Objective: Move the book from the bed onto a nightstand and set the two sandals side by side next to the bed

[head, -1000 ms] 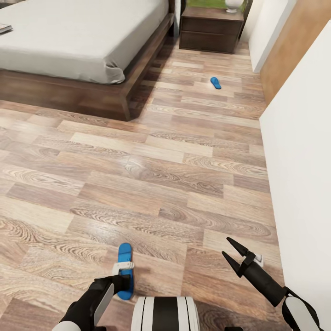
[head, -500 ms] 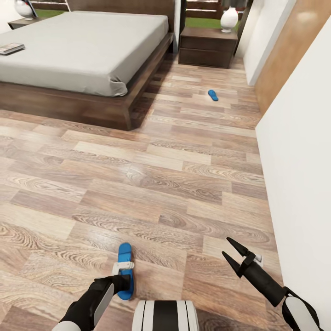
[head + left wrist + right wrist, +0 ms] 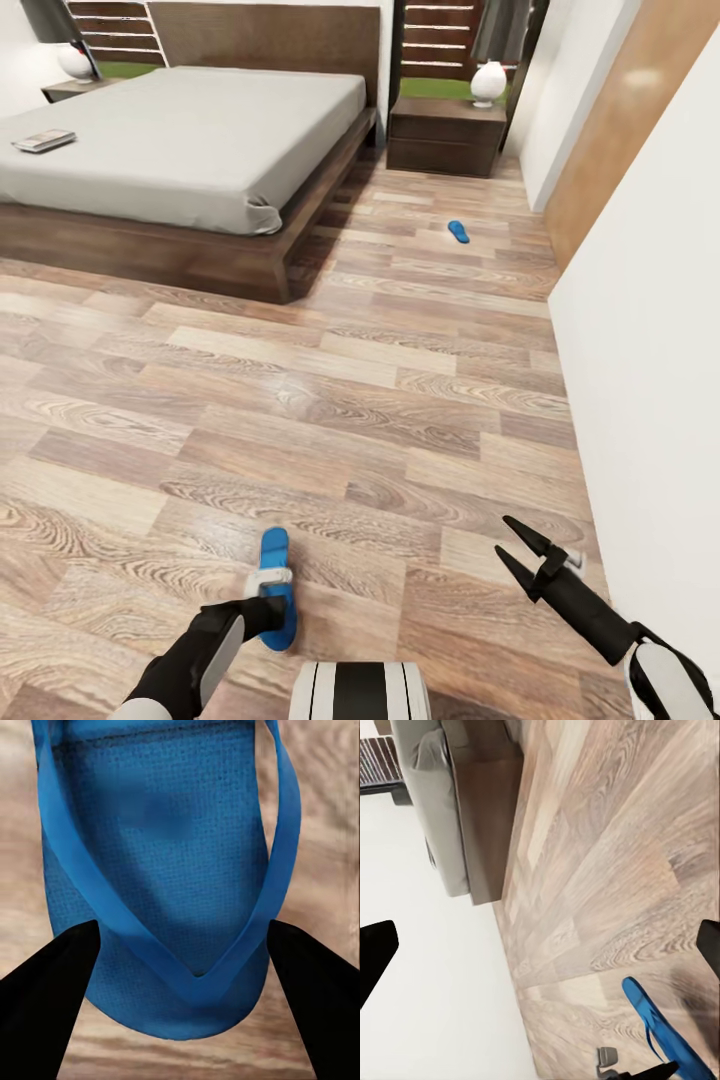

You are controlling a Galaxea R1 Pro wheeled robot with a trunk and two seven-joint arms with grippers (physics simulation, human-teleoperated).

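Note:
One blue sandal [image 3: 275, 585] hangs low over the plank floor, my left gripper [image 3: 268, 603] shut on it. In the left wrist view the sandal [image 3: 161, 870] sits between the two black fingers [image 3: 45, 1009], which press its edges. The other sandal [image 3: 458, 231] lies on the floor far ahead, near the right nightstand [image 3: 445, 135]. The book [image 3: 43, 141] rests on the bed [image 3: 190, 135] near its left side. A second nightstand [image 3: 70, 90] stands beyond the bed. My right gripper [image 3: 527, 560] is open and holds nothing, low beside the wall.
A white wall [image 3: 650, 330] runs close along my right, with a wooden door panel [image 3: 600, 130] further on. White lamps [image 3: 487, 82] stand on both nightstands. Wide plank floor [image 3: 330, 400] stretches between me and the bed's dark frame [image 3: 150, 250].
The view has tilted upward, so the headboard, windows and left nightstand now show. The right gripper sits slightly further right. The left gripper still holds the sandal.

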